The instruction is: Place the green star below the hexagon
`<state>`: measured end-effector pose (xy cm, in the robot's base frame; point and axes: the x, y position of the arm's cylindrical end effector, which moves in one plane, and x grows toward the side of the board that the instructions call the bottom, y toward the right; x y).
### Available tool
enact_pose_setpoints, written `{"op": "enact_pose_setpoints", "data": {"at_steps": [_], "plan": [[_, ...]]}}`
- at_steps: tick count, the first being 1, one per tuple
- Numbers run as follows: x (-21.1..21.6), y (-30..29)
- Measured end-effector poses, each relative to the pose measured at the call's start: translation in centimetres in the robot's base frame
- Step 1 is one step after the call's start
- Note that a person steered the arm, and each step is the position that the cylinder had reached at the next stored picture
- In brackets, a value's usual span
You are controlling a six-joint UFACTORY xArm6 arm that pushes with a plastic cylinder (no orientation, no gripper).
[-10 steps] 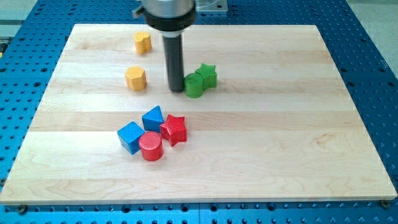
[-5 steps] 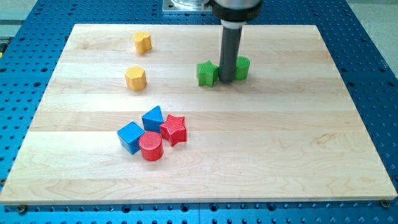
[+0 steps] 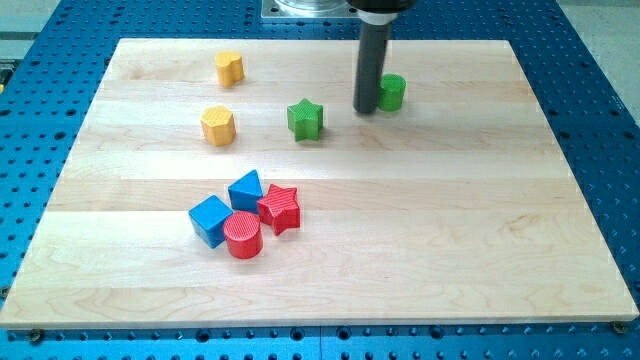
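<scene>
Nearest on the surface sits a tight cluster, red cylinder, blue cube, red star and a blue block of unclear shape; further up, the yellow hexagon with the green star well to its right, level with it. Farthest, my tip touches the green cylinder's left side; a yellow block lies top left; no claw here, the rod's top is cut off.

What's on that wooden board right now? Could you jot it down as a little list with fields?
my tip: just left of the green cylinder, apart from the green star
green star: right of the yellow hexagon, level with it, not below it
yellow block: near the view's top
cluster at lower left: blue cube, blue block, red cylinder, red star
</scene>
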<state>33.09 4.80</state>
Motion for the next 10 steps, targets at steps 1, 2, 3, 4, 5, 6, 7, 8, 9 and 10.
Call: {"op": "enact_pose_setpoints", "data": {"at_steps": [1,2,3,4,5,6,7,8,9,10], "plan": [[1.0,-7.6],[4.6,-6.4],[3.9,-0.8],[6.3,-0.1],[6.7,-4.0],[7.7,-8.2],[10.2,-9.5],[10.3,-11.8],[10.7,-13.4],[11.7,-13.4]]}}
